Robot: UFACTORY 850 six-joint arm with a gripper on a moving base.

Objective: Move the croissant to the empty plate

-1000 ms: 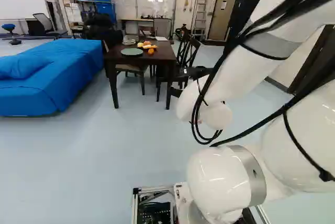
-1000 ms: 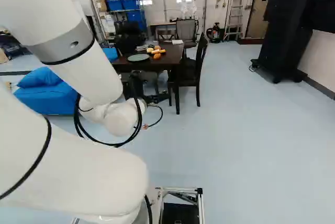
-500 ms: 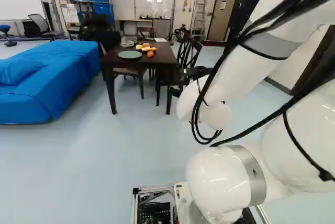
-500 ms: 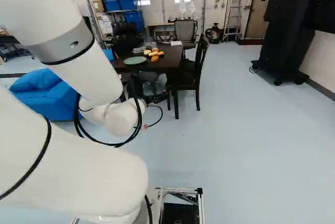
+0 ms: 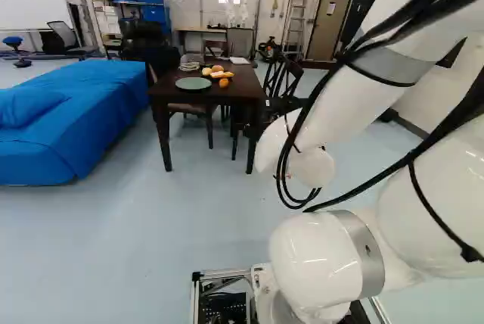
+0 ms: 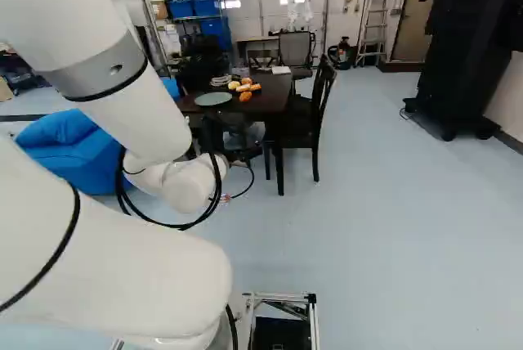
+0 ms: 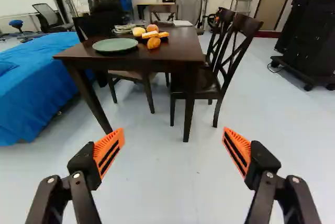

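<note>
We notice first that the base [image 5: 223, 273] has moved: in both base views the desk [image 7: 178, 51] stands a bit nearer than half a sec. ago, and the whole scene is shifted slightly to the right, so prob. a small turn to the left also. The arm [image 6: 155, 121] keeps its pose against its lowest joint. On the desk we see no rearrangement. For the task, this means we are in the approach phase, approx. at the start; the pick is not yet begun.

The croissant [image 7: 153, 43], as we judge the lumpy orange-brown piece, lies on the desk around the middle of the near edge, a little inward, w/ other food [image 7: 138, 31] just behind it. The empty green plate [image 7: 115, 45] is beside it, toward the near corner on the side of the blue bed [image 7: 36, 88].

The claw [image 7: 173, 134] is wide open, w/ nothing between its fingers. Next we prob. need to drive closer, w/o hitting the near edge or the chair [image 7: 247, 23] at the right edge.

Re: writing, a sheet [image 5: 330, 7] hangs on the door [image 5: 330, 32], but its text is too small for us.
</note>
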